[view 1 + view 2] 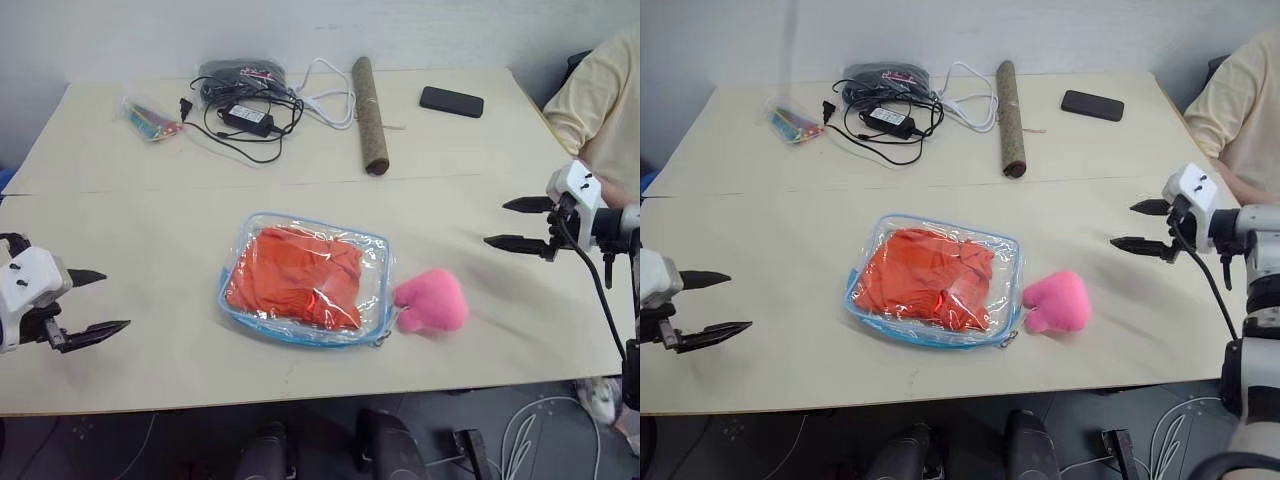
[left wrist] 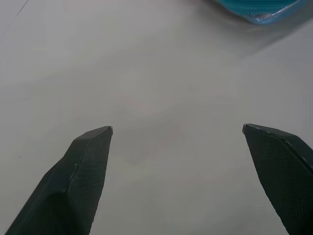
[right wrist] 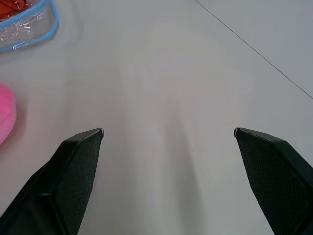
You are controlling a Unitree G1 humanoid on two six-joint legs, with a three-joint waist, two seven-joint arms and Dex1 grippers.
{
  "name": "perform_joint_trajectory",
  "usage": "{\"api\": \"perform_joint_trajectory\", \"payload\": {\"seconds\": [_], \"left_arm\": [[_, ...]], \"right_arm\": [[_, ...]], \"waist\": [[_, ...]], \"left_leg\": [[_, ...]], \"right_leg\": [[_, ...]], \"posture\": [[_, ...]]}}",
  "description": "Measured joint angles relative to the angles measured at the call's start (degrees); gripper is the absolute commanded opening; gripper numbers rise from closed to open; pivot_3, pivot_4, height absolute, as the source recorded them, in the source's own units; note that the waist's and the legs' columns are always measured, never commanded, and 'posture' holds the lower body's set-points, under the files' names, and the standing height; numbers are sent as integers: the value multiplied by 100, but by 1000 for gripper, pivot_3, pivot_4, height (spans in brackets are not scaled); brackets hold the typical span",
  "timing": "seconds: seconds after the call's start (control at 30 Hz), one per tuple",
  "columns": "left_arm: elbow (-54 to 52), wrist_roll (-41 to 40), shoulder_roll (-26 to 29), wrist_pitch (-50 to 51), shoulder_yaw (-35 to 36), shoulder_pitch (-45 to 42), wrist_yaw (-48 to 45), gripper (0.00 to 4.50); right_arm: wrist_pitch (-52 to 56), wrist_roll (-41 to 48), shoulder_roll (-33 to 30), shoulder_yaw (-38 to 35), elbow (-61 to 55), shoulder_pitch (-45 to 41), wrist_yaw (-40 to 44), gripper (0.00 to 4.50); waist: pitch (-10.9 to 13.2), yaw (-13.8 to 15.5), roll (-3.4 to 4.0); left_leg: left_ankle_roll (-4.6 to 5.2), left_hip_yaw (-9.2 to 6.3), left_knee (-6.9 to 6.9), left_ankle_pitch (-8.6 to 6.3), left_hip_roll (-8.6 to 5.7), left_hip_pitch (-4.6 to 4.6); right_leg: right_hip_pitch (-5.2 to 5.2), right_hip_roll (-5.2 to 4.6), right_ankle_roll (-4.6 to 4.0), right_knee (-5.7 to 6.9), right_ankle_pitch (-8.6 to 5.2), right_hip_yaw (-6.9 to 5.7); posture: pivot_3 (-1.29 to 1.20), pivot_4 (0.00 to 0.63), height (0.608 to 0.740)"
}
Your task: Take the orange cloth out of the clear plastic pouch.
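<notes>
The orange cloth (image 1: 297, 277) lies crumpled and folded inside the clear plastic pouch (image 1: 372, 262), which rests flat near the middle of the table's (image 1: 120, 240) front half, a little toward the front edge. Nothing of the cloth pokes out, so the task looks unstarted: the pouch has yet to be steadied, opened and emptied. The pouch is a glossy, wrinkled transparent rectangle with rounded corners and light blue trim; the cloth inside is soft and bright, with deep creases. A pink plush toy (image 1: 432, 301), rounded and fuzzy, lies touching the pouch's right end.

The left gripper (image 1: 94, 303) hovers at the table's front left edge, well apart from the pouch, its two black fingers spread and holding nothing. The right gripper (image 1: 508, 223) hangs near the right edge, likewise spread wide and empty.

Toward the back edge lie a rough brown cylindrical roll (image 1: 369, 113), a tangle of black and white cables with a power adapter (image 1: 247, 117), a small clear packet of colourful items (image 1: 150, 119) and a black phone (image 1: 451, 101).
</notes>
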Motion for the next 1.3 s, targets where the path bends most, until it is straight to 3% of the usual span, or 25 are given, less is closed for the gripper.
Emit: {"api": "perform_joint_trajectory", "payload": {"seconds": [0.4,0.63,0.73,0.8,0.9,1.03,1.3], "left_arm": [[-313,-730,40,515,-111,-662,-233,4500],[-1332,-895,599,576,-975,-1310,-539,4500],[-1558,-703,596,232,-1823,-1827,-587,4500],[-1563,-548,454,127,-2359,-2401,-542,4500],[-1480,-166,39,-69,-3180,-3102,-447,4500],[-1080,433,-368,-455,-3985,-3408,-448,4500],[-47,1281,-1303,-1220,-4822,-4240,-367,4500]], "right_arm": [[887,469,134,-246,-477,-247,485,4487],[1780,1102,246,-327,-2970,805,557,4487],[1925,1256,445,-353,-4018,1493,237,4487],[2221,1358,431,-390,-4543,1774,66,4487],[2720,1676,398,-422,-5363,2091,-16,4487],[3303,2308,131,-526,-6238,2624,198,4487],[3690,2994,-108,-856,-7275,3020,168,4487]], "waist": [[0,11,0],[-5,64,-9],[-2,6,-2],[1,-2,16],[0,195,13],[0,326,12],[1,360,1]], "left_leg": [[0,-8,7,0,2,0],[0,-5,10,0,-2,1],[13,-176,-14,37,-77,-26],[21,-278,4,79,-108,-63],[23,-261,27,80,-110,-73],[26,-224,44,78,-112,-76],[26,-227,53,78,-132,-74]], "right_leg": [[-3,2,0,10,0,6],[-1,2,0,11,0,7],[74,-68,5,-6,-1,-129],[79,-113,11,26,3,-238],[89,-111,12,6,3,-238],[97,-108,15,2,5,-244],[105,-103,16,2,5,-248]], "posture": [[0,150,740],[0,150,740],[0,150,740],[0,150,740],[0,150,740],[0,150,740],[0,150,740]]}}
